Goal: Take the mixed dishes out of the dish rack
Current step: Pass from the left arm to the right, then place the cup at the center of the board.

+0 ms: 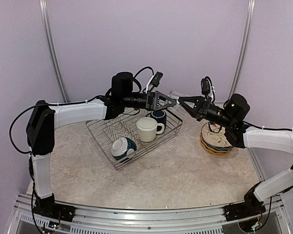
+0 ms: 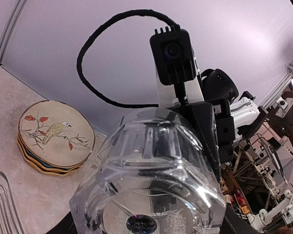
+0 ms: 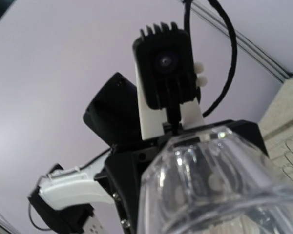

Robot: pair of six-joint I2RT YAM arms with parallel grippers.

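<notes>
A clear glass [image 1: 175, 96] hangs in the air above the far right corner of the dish rack [image 1: 101, 130], between my two grippers. My left gripper [image 1: 167, 101] is shut on its thick base [image 2: 151, 195]. My right gripper [image 1: 183, 102] comes from the opposite side and is shut on the glass near its rim [image 3: 219, 185]. The glass hides the fingertips in both wrist views. In the rack sit a cream mug [image 1: 147, 129], a navy mug [image 1: 159, 116] and a teal-and-white bowl [image 1: 122, 147] on its side.
A stack of plates topped by the cream bird-pattern plate [image 1: 216, 141] [image 2: 56, 135] rests on the table right of the rack, under my right arm. Upright wire dividers fill the rack's left half. Lilac walls close in at the back.
</notes>
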